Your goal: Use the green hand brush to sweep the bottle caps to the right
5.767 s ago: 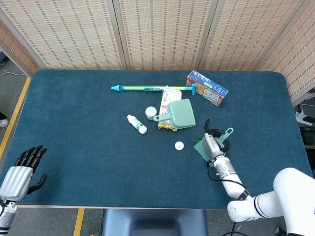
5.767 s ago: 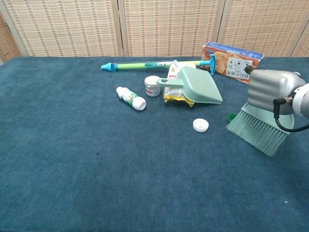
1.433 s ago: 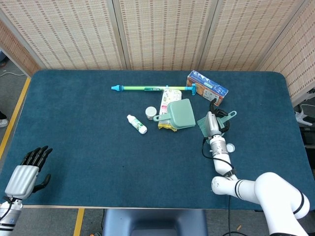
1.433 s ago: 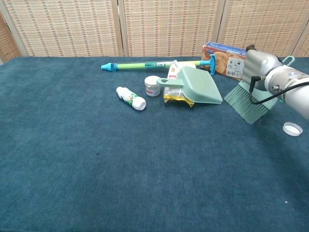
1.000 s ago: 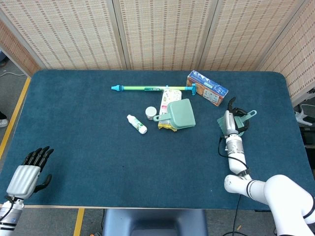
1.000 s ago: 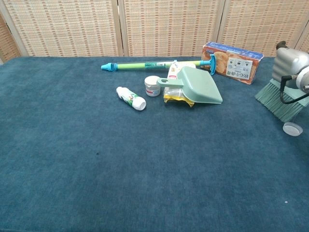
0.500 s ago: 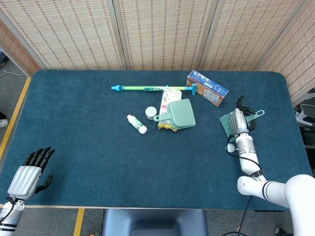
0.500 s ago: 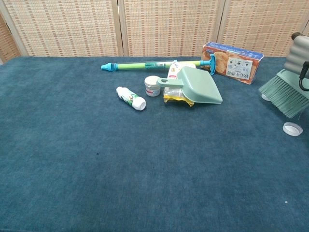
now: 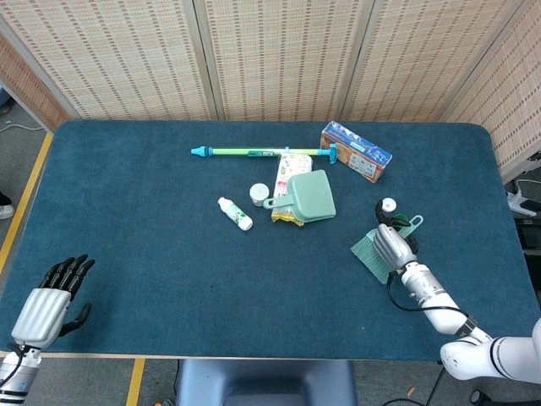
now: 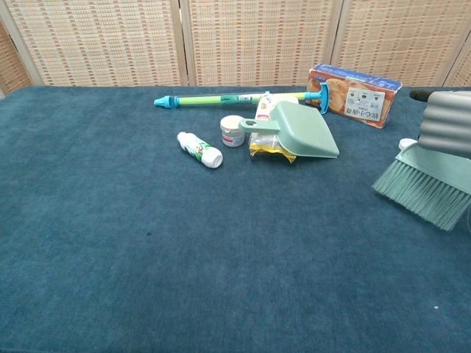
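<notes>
My right hand grips the green hand brush at the table's right side. The bristles point left and toward me, and the handle's loop sticks out behind the hand. In the chest view the same hand holds the brush low over the cloth. One white bottle cap lies just beyond the brush; in the chest view this cap peeks out behind the brush head. I see a green cap too, by the brush handle under my right fingers. My left hand hangs at the near left corner, fingers apart and holding nothing.
A green dustpan lies mid-table over a yellow packet. Beside it are a white jar and a small white bottle. A long blue-green tube and a printed box lie further back.
My right hand has carried the brush from the far right back toward me and to the left. A white cap now shows beyond it; the cap seen earlier near the bristles is out of sight.
</notes>
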`<move>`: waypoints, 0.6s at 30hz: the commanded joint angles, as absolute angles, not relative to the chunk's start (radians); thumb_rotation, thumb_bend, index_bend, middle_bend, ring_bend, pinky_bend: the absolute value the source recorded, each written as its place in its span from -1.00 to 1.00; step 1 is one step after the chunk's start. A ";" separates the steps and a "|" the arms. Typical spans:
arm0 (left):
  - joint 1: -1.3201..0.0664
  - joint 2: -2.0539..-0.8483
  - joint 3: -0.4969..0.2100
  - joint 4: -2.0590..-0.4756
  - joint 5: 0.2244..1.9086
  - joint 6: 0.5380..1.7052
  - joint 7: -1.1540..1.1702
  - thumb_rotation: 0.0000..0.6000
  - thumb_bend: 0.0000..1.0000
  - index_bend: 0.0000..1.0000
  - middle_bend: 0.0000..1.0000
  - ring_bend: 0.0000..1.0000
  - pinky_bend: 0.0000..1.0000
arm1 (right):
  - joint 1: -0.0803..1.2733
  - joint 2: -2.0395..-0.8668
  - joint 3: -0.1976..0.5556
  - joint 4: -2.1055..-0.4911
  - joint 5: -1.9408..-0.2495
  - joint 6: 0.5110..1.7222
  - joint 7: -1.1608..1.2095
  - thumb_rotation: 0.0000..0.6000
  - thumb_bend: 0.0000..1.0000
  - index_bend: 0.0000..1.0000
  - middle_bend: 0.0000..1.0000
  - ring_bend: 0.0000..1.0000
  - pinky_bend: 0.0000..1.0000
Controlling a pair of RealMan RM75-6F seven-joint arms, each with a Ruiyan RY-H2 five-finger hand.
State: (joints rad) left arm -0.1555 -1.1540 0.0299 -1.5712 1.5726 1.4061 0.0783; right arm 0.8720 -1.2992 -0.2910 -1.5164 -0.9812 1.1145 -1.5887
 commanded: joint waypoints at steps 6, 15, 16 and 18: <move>-0.163 -1.162 0.025 -1.564 1.562 1.390 0.085 1.00 -0.16 -1.00 -1.00 -1.00 -0.80 | 0.840 -1.328 -0.321 -1.416 -1.006 1.076 -1.626 1.00 -0.26 0.81 0.68 0.15 -0.76; -0.167 -1.172 0.022 -1.563 1.553 1.378 0.103 1.00 -0.16 -1.00 -1.00 -1.00 -0.80 | 0.812 -1.354 -0.311 -1.299 -1.009 1.062 -1.661 1.00 -0.26 0.81 0.68 0.15 -0.76; -0.167 -1.173 0.023 -1.561 1.551 1.376 0.105 1.00 -0.16 -1.00 -1.00 -1.00 -0.80 | 0.808 -1.357 -0.307 -1.283 -1.007 1.061 -1.664 1.00 -0.26 0.81 0.68 0.15 -0.76; -0.168 -1.175 0.024 -1.559 1.549 1.373 0.107 1.00 -0.16 -1.00 -1.00 -1.00 -0.80 | 0.803 -1.366 -0.301 -1.257 -1.003 1.060 -1.674 1.00 -0.26 0.81 0.68 0.15 -0.76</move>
